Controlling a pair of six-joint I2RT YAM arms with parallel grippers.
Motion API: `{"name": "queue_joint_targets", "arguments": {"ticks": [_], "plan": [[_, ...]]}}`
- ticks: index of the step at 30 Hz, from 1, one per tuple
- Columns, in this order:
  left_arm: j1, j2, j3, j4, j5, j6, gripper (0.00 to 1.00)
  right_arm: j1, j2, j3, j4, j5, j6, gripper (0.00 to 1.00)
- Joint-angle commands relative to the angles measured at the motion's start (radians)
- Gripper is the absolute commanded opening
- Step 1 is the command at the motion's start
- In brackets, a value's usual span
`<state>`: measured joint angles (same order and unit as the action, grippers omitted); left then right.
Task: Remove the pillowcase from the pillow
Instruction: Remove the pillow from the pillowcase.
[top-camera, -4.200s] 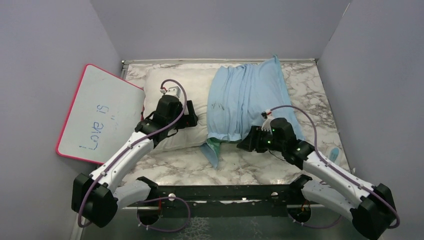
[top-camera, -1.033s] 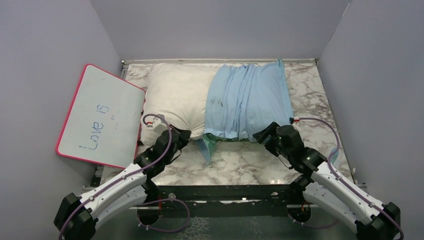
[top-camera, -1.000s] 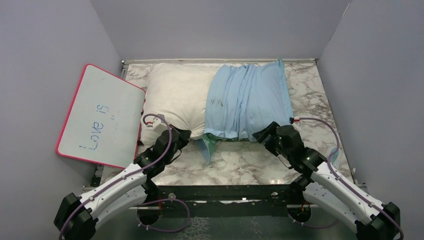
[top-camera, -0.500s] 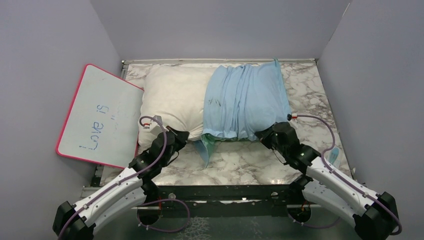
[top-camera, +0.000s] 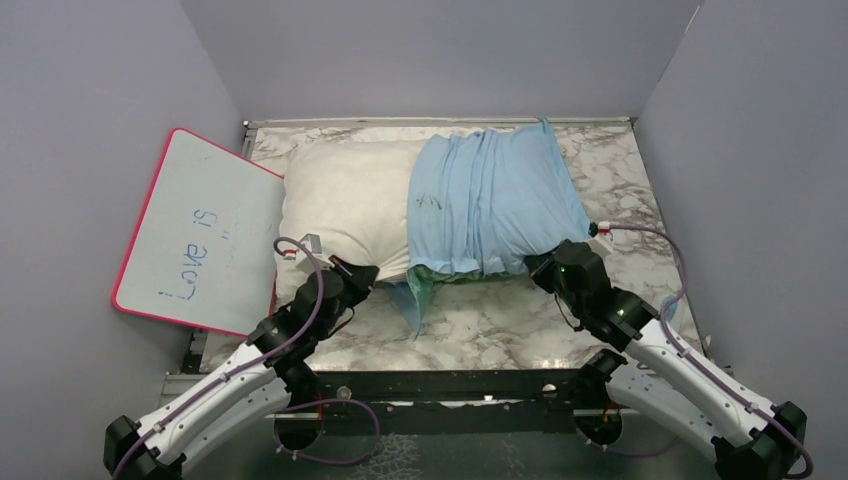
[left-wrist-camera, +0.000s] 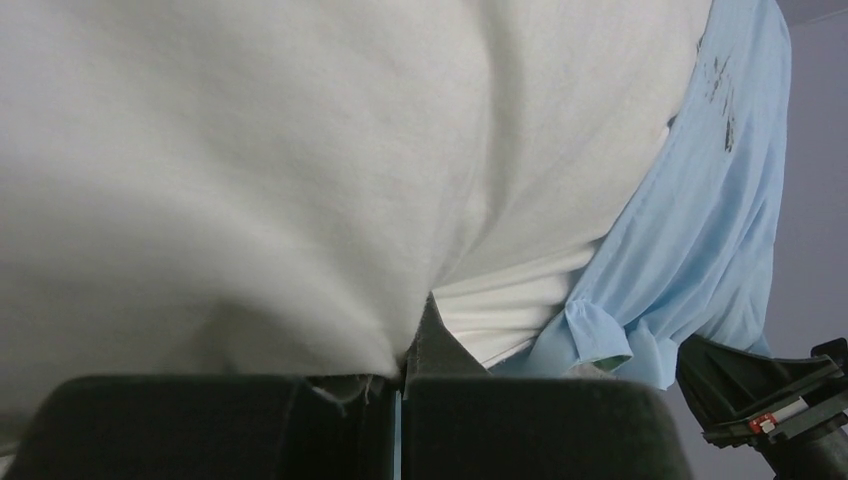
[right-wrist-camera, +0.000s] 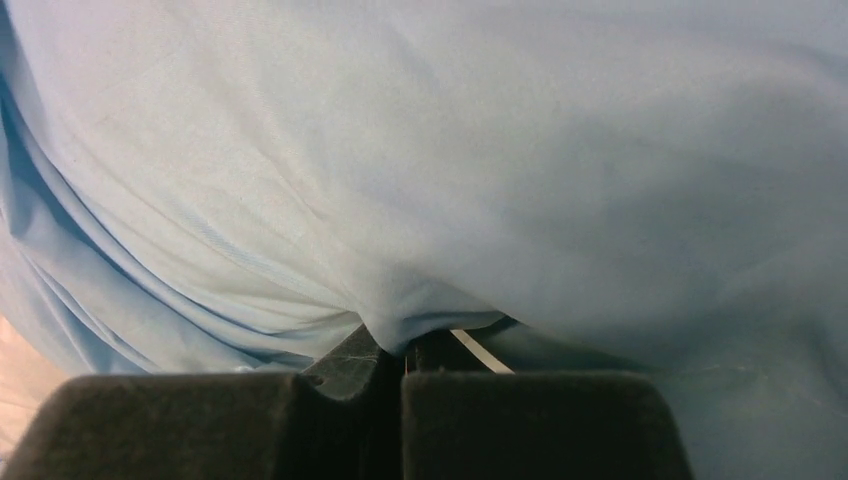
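Across the far half of the table (top-camera: 500, 325): the pillow (top-camera: 345, 205) lies lengthwise along the far edge, its near side about mid-table
Pillow: cream-white and plump; the left half is bare, the right half is under blue cloth
Pillowcase (top-camera: 490, 195): light blue, bunched in long folds over the pillow's right half, reaching toward the far right corner; at its near left corner a flap hangs down onto the marble and shows the teal-green patterned face
Left gripper (top-camera: 362, 276): at the pillow's near edge, toward the near left corner of the table; the claw is closed tight, and the left wrist view shows cream fabric of the pillow pinched between the pads
Right gripper (top-camera: 536, 263): at the near right corner of the pillowcase; the claw is clamped closed with a tuck of light blue cloth nipped between the pads, as the right wrist view shows
Unclear: the right claw may catch pillow under the cloth too; the blue fabric hides that
Whiteboard (top-camera: 200, 235): pink-framed, tilted against the left wall just off the table's left edge, with "Love is" written on it
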<state>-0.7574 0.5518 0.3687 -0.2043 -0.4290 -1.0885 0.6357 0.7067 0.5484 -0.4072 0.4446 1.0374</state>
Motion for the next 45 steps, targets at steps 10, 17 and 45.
{"name": "queue_joint_targets", "arguments": {"ticks": [10,17,45], "plan": [[0.017,-0.12,0.073,-0.276,-0.211,0.058,0.0,-0.026,-0.003,0.09,-0.156,0.237,-0.13,0.01],[0.018,-0.111,0.082,-0.27,-0.194,0.061,0.0,-0.026,0.019,0.161,-0.258,0.286,-0.113,0.01],[0.017,-0.077,0.05,-0.103,-0.065,0.062,0.0,-0.027,0.035,-0.086,0.283,-0.422,0.072,0.69]]}}
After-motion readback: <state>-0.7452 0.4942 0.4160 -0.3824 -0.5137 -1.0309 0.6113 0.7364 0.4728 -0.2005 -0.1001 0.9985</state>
